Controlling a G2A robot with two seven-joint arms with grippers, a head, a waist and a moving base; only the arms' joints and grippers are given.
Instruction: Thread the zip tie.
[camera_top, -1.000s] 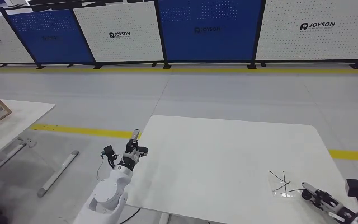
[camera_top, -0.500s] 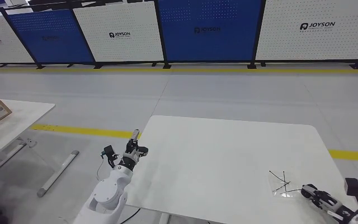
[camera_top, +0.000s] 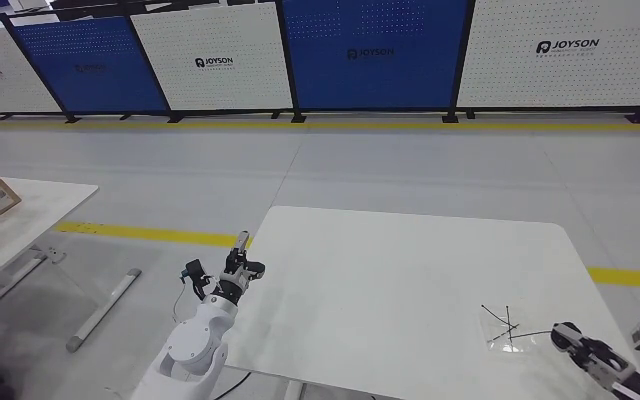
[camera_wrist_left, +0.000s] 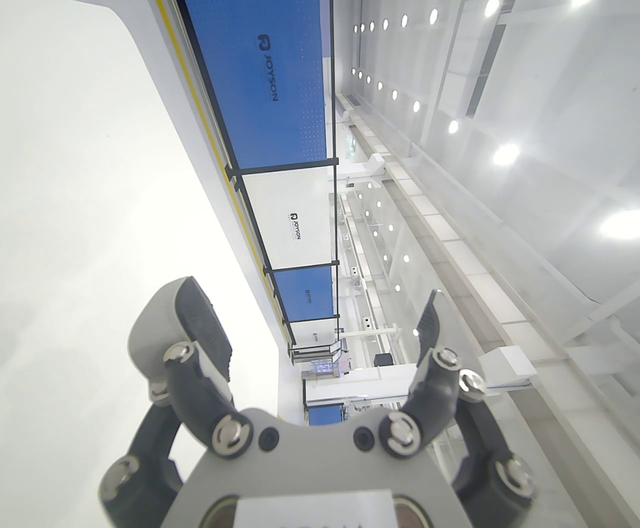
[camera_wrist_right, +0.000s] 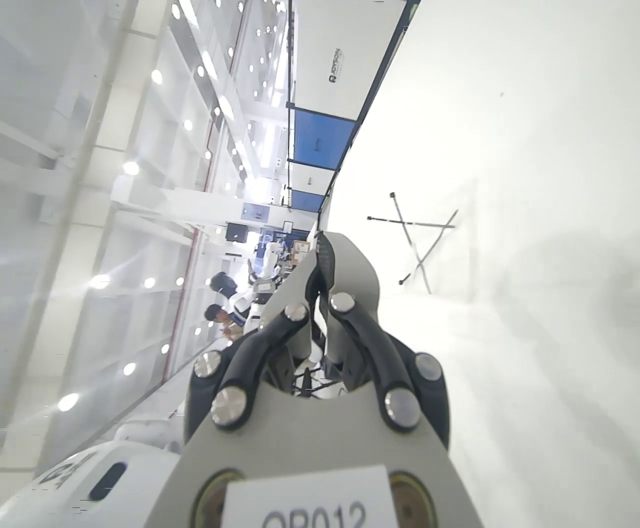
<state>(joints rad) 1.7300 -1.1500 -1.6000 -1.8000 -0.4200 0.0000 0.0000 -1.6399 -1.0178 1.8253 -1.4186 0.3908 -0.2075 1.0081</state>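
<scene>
Overhead, the white rectangular table (camera_top: 400, 260) is carrying a small heap of thin black plastic zip ties (camera_top: 505, 322) near its right front corner, the straps crossing one another in a loose star. They are lying on what looks like a clear plastic sheet (camera_top: 495, 334). The right gripper (camera_top: 556, 332) is held well above the table just beside this heap, on the side nearer the table's right edge, and is pointing toward it. In the right wrist view its fingers (camera_wrist_right: 345, 260) are pressing flat together, leaving no gap at the right gripper (camera_wrist_right: 321, 245), with the zip ties (camera_wrist_right: 417, 235) lying apart from the tip. From above, one fine dark strand is running from the heap to the fingertips; whether it is pinched there cannot be told. The left gripper (camera_top: 240, 245) is hanging at the table's left edge, well apart from the zip ties, and the left wrist view is showing the left gripper (camera_wrist_left: 325, 320) spread wide and holding nothing. Blue and white perforated panels (camera_top: 375, 50) are lining the far floor.
</scene>
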